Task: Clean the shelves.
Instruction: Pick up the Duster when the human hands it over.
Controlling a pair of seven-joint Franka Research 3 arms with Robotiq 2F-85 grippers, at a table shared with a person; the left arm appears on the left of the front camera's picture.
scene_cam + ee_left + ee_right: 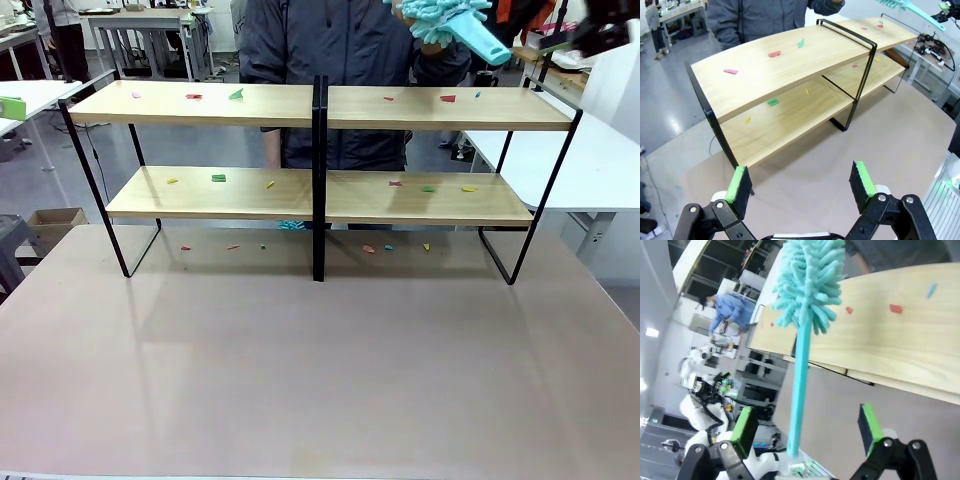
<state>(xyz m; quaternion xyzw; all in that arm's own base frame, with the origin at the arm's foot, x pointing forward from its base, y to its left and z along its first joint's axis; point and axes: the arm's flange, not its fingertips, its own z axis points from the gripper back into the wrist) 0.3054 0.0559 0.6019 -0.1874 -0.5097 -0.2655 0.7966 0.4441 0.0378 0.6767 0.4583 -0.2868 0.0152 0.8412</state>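
Note:
The shelves [280,103], four light wooden boards, two on each of two black frames side by side, stand across the far half of the table. Small coloured scraps [218,178] lie on all four boards and on the tabletop beneath. A person behind the shelves holds up a teal fluffy duster [445,22] by its head end, with the handle pointing to the lower right. In the right wrist view the duster's handle [800,385] runs between the fingers of my right gripper [806,412], which is open and not closed on it. My left gripper [799,169] hangs open over the tabletop, in front of the shelves' [790,65] left end.
The grey-brown tabletop [320,380] lies bare in front of the shelves. White tables stand to the right [600,170] and left [30,95]. A cardboard box [55,222] sits on the floor at the left.

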